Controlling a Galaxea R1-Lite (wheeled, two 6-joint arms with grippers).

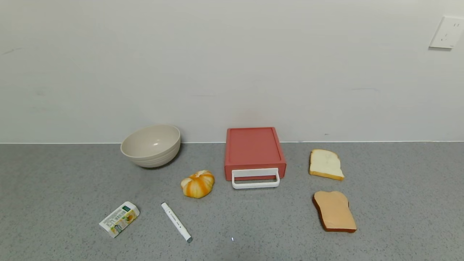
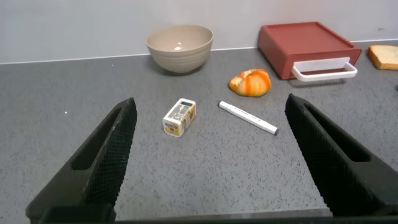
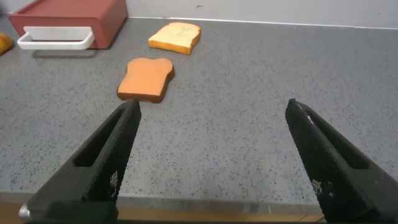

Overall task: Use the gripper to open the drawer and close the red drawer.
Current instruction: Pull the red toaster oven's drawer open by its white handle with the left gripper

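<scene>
Sitting against the wall near the middle of the grey table, the red drawer is shut, its tray pushed fully in and its white loop handle facing the robot and resting just above the table. Neither arm shows in the head view. The left hand hovers over the near left part of the table with its two black fingers spread wide and nothing between them; beyond it lie a small carton and a white marker, with an orange croissant farther on and a beige bowl by the wall. The right hand hangs over the near right part of the table, its fingers also wide apart and holding nothing; ahead of it lies a brown toast slice, then a pale bread slice farther back. In the head view the croissant lies just left of the drawer's front, the two slices lie to the drawer's right, well apart from it, and a white wall outlet shows at the upper right
</scene>
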